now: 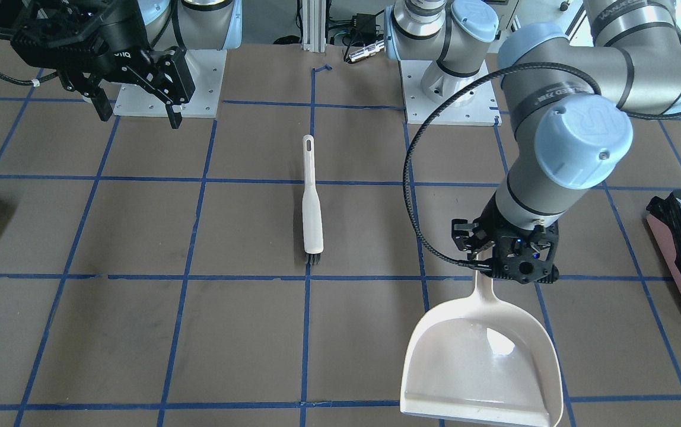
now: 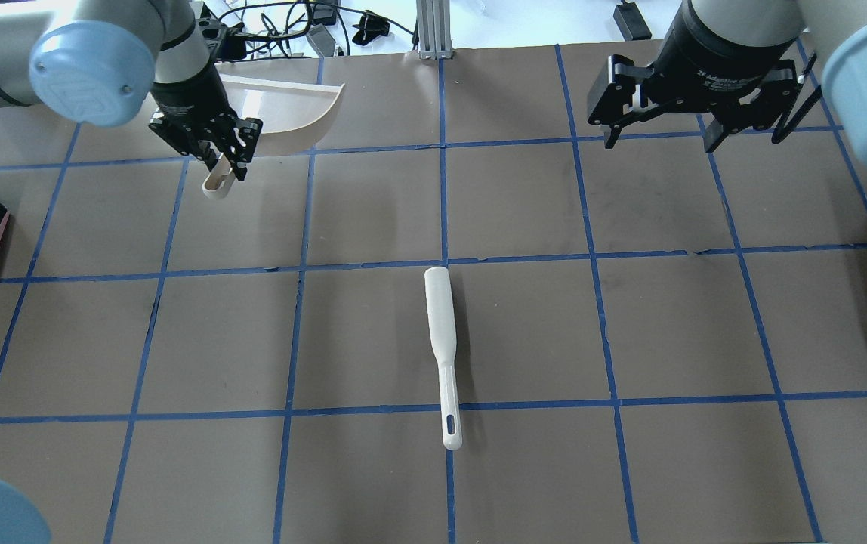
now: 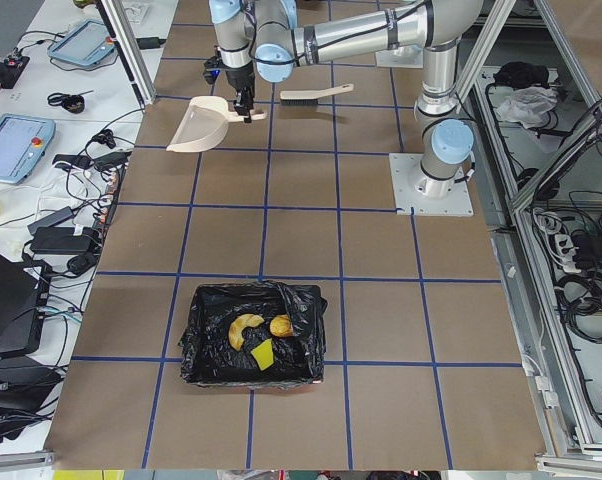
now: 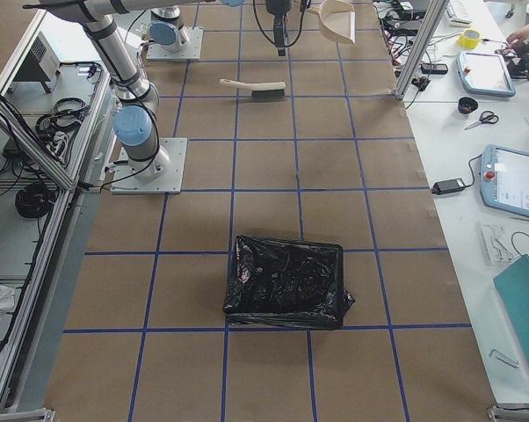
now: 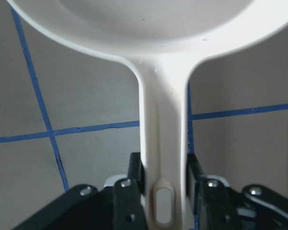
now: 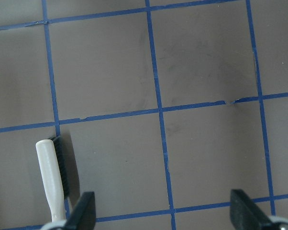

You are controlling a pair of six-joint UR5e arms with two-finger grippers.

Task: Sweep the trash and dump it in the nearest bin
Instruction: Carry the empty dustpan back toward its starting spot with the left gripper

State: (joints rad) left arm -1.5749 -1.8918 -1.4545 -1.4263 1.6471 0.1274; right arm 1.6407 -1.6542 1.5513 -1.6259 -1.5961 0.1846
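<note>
Trash (image 3: pixel 249 328): three small pieces, a tan croissant piece (image 3: pixel 243 331), a glossy brown roll (image 3: pixel 281 325) and a yellow wedge (image 3: pixel 263 353), lie together inside the bin (image 3: pixel 203 345), on its crinkled black liner. The bin stands at the table end on the robot's left. No piece shows on the open table surface, so the dump appears complete.

Handling, as judged: the pieces look light and firm. The roll and the croissant piece are rounded and likely to roll or skid on the smooth paper. They are too small and low for a sure pinch, so move them with brush and pan, not by direct grasp.

The dustpan (image 1: pixel 483 356) is held clear of the table on the far left side. The left gripper (image 1: pixel 503 261) has its fingers (image 5: pixel 134 179) clamped on the pan's handle, close to the hanging slot. The pan interior appears empty.

The brush (image 2: pixel 441 332) lies flat at table centre, free of both arms. Its slender handle is the proper grip point.

The right gripper (image 2: pixel 660 140) hangs above the far right squares, fingers spread wide and holding nothing.
</note>
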